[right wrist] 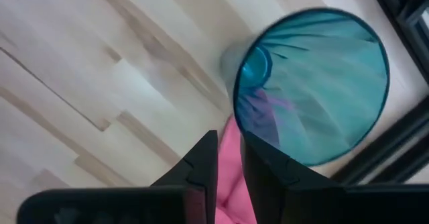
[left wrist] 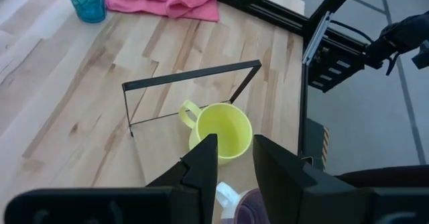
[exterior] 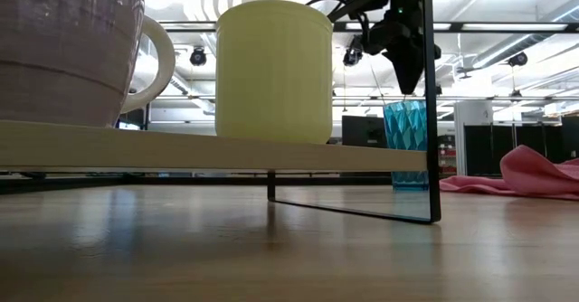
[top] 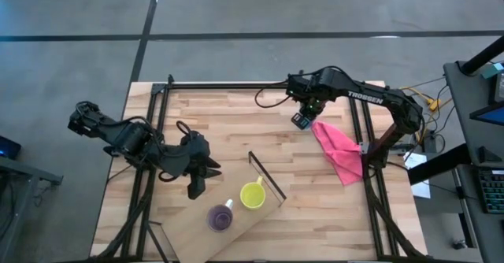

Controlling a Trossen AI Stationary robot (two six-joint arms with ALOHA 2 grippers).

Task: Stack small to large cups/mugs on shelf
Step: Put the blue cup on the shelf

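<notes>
A small yellow mug (top: 252, 194) and a purple mug (top: 220, 217) with a pale handle stand upright side by side on the light-wood shelf board (top: 268, 208). The shelf's thin dark frame (top: 266, 175) stands at the board's far end. The teal tumbler (top: 302, 122) stands upright on the table beside the pink cloth (top: 339, 153). My left gripper (left wrist: 234, 163) hovers open above the yellow mug (left wrist: 221, 133), on its left side. My right gripper (right wrist: 230, 157) hangs just above the teal tumbler (right wrist: 315, 83), with its fingers a narrow gap apart and beside the rim. It touches nothing.
The pink cloth (exterior: 534, 175) lies crumpled at the table's right side, touching or nearly touching the tumbler (exterior: 404, 144). Dark metal rails (top: 150, 184) run along the table's left and right sides. Bare wood lies between the tumbler and the shelf frame (exterior: 432, 103).
</notes>
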